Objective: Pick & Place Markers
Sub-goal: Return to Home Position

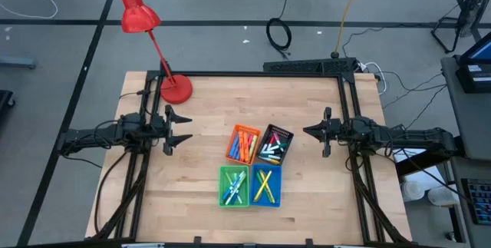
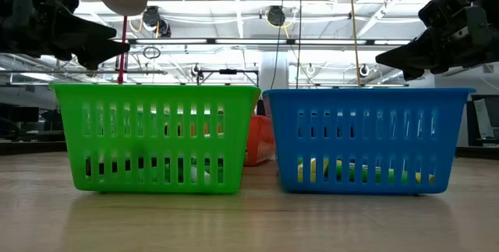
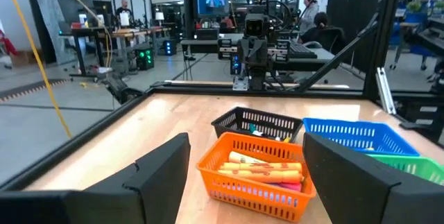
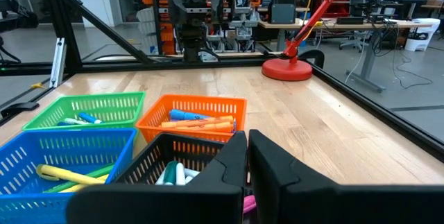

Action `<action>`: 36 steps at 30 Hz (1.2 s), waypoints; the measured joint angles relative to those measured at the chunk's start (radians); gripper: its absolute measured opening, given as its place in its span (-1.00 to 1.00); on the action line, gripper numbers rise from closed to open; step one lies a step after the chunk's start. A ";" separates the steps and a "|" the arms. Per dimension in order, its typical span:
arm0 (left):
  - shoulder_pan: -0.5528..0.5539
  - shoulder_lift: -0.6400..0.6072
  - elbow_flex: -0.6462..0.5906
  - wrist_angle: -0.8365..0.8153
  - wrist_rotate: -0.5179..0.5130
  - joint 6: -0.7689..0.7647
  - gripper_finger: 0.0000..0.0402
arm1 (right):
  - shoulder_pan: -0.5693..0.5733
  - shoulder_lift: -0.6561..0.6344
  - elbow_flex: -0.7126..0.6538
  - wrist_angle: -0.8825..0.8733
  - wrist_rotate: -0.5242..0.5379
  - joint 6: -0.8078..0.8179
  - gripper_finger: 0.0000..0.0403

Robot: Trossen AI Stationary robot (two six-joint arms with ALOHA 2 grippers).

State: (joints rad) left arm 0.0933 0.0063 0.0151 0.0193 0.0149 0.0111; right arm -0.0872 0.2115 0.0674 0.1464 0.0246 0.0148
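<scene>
Multicoloured plastic marker pens (image 1: 244,145) are sorted into four small slotted baskets (image 1: 279,187); left gripper (image 1: 187,127) is held wide, right gripper (image 1: 308,131) closed empty; only homing is judged outstanding

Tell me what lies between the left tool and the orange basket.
Only bare table wood, seen in the high view; the open left tool hangs clear of the orange basket.
</scene>
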 joint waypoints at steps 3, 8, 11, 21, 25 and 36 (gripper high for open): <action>0.000 0.000 0.000 0.000 -0.001 -0.027 0.41 | 0.000 0.000 0.000 0.000 0.000 0.000 -0.96; 0.000 0.000 0.000 0.000 -0.001 -0.046 0.37 | 0.000 0.000 0.000 0.000 0.000 0.000 -0.96; 0.000 0.000 0.000 0.000 -0.001 -0.046 0.37 | 0.000 0.000 0.000 0.000 0.000 0.000 -0.96; 0.000 0.000 0.000 0.000 -0.001 -0.046 0.45 | 0.000 0.000 0.000 0.000 0.000 0.000 -0.96; 0.000 0.000 0.000 0.000 -0.001 -0.046 0.44 | 0.000 0.000 0.000 0.000 0.000 0.000 -0.96; 0.000 0.000 0.000 0.000 -0.002 -0.045 0.36 | 0.000 0.000 0.000 0.000 0.000 0.000 -0.96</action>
State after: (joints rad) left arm 0.0933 0.0063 0.0154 0.0189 0.0132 -0.0343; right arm -0.0871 0.2115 0.0674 0.1467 0.0246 0.0147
